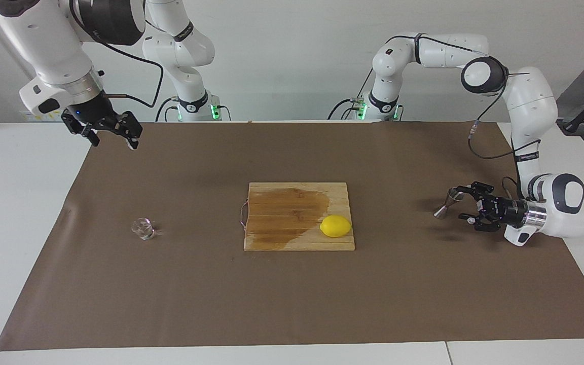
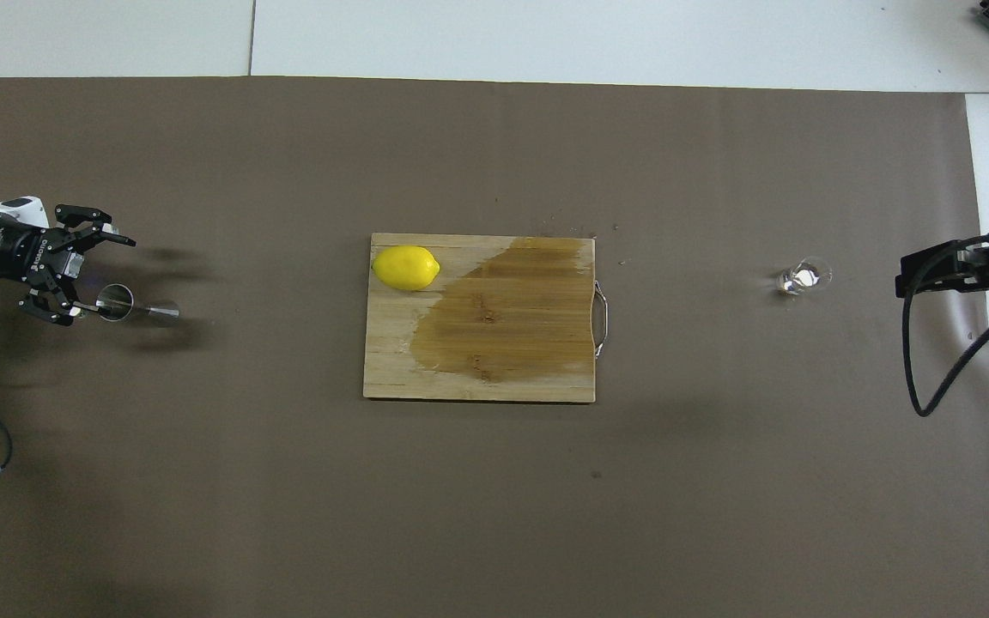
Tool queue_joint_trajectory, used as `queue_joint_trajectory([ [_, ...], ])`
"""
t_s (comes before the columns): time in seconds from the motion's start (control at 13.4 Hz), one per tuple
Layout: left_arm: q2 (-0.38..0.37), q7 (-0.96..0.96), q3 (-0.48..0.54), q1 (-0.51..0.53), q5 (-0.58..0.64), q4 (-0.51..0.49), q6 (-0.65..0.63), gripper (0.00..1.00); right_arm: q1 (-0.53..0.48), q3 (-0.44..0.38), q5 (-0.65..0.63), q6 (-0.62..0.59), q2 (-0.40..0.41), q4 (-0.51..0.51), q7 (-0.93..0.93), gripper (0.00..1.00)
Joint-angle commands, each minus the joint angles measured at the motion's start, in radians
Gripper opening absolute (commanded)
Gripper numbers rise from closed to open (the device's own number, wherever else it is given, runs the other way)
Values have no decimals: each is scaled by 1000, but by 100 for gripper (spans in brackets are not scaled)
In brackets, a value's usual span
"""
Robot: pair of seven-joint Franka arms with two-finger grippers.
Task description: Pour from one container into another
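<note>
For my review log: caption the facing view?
Open left gripper beside jigger; glass cup untouched; right gripper waits.

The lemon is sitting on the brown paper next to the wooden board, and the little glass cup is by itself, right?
Not quite. The lemon sits on the wooden board, at its corner toward the left arm's end, as the overhead view shows. The little glass cup does stand alone.
</note>
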Motion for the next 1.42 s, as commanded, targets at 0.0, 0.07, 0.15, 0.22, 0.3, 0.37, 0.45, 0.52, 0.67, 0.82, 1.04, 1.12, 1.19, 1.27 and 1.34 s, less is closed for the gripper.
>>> queue_joint_trajectory([
  [0.0, 17, 26, 13, -21, -6, 17, 15, 100, 0, -4, 10, 22, -24, -32, 4, 100],
  [0.07, 7, 20, 15, -21, -13, 9, 15, 100, 0, -4, 10, 22, -24, -32, 4, 100],
  [0.15, 4, 2, 15, -21, -24, 7, 11, 100, -2, -4, 10, 22, -24, -32, 4, 100],
  [0.22, -2, -20, 15, -21, -39, 7, 3, 100, -2, -4, 12, 22, -24, -32, 4, 100],
  [0.3, -14, -29, 16, -23, -52, -3, 2, 100, -3, -4, 12, 22, -24, -32, 4, 100],
  [0.37, -19, -31, 18, -23, -55, -6, 2, 100, -2, -5, 10, 22, -24, -32, 4, 100],
  [0.45, -25, -34, 18, -23, -56, -11, -4, 100, -3, -4, 10, 24, -24, -32, 4, 100],
  [0.52, -32, -37, 18, -18, -59, -14, -6, 100, -2, -4, 12, 22, -24, -32, 4, 100],
  [0.67, -45, -35, 22, -12, -52, -20, -18, 100, -3, -4, 10, 22, -24, -32, 4, 100],
  [0.82, -45, -35, 45, -3, -39, -19, -43, 100, -3, -4, 12, 22, -24, -32, 2, 100],
  [1.04, -43, -31, 48, 11, -15, -17, -64, 100, -3, -5, 10, 22, -24, -32, 2, 100],
  [1.12, -43, -29, 48, 20, -6, -17, -69, 100, -3, -5, 10, 22, -24, -32, 2, 100],
  [1.19, -42, -28, 48, 25, -3, -19, -72, 100, -3, -5, 12, 22, -24, -32, 2, 100],
  [1.27, -40, -26, 48, 25, 0, -19, -77, 100, -3, -5, 10, 22, -24, -32, 2, 100],
  [1.34, -37, -26, 48, 25, 5, -19, -77, 100, -3, -5, 12, 22, -24, -32, 2, 100],
])
